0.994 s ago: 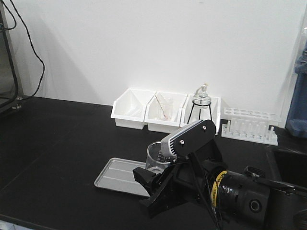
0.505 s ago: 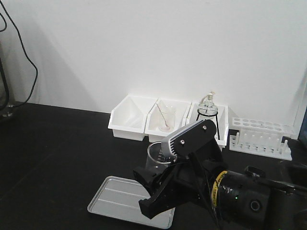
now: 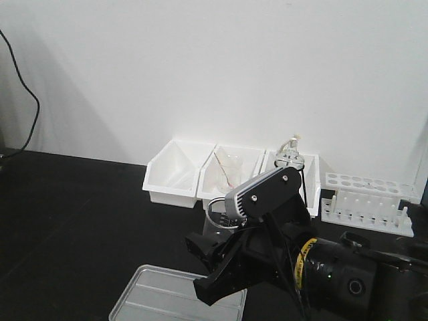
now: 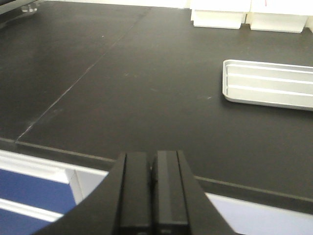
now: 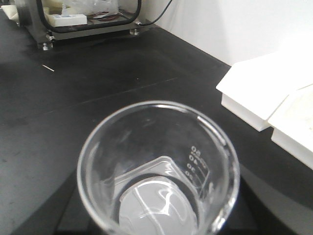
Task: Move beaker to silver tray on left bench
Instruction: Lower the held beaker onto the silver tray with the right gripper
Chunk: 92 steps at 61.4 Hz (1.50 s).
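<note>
Rolling closer to the tabletop (image 3: pixel 80 200), bringing the silver tray (image 3: pixel 160 294) nearly under the beaker (image 3: pixel 215 215), clamped in the right gripper (image 3: pixel 212 249) jaws; keeping the left gripper (image 4: pixel 152 157) jaws closed, empty.

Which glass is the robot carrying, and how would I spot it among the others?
Find the black bench below the white wall, then the black right gripper at its front, by the silver tray. The beaker stands upright in its grip. Unlike the beaker with a rod in the white bins behind, it is empty, with only faint printed marks.
</note>
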Motion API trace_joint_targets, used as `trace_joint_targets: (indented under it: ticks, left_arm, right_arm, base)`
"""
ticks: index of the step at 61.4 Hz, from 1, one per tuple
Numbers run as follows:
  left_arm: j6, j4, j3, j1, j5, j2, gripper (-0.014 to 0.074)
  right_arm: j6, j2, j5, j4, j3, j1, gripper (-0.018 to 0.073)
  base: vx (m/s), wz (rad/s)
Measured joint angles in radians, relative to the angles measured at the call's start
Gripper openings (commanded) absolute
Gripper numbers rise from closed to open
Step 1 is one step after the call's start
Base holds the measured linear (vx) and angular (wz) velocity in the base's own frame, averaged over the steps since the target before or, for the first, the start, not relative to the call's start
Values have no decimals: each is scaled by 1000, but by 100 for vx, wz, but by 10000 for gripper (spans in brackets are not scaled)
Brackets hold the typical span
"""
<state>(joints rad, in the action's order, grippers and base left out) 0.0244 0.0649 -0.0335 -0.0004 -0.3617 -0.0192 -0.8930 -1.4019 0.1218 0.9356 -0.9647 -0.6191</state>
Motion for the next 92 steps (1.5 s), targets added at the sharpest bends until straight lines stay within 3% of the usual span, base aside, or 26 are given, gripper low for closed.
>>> trace_joint_targets:
  ticks: [38, 48, 61, 92]
  left_arm:
    - [0, 0, 0, 0, 0, 0, 1]
    - [0, 0, 0, 0, 0, 0, 1]
    - [0, 0, 0, 0, 0, 0, 1]
    - [0, 0, 0, 0, 0, 0, 1]
  right_arm:
    - [0, -16, 76, 0, -2, 0, -11]
    - [11, -121, 144, 1, -3, 0, -11]
    - [105, -281, 219, 6, -29, 0, -11]
    - [130, -655, 228, -36, -298, 0, -11]
  base:
    - [5, -9]
    - [1, -5]
    - [0, -2]
    - [0, 0]
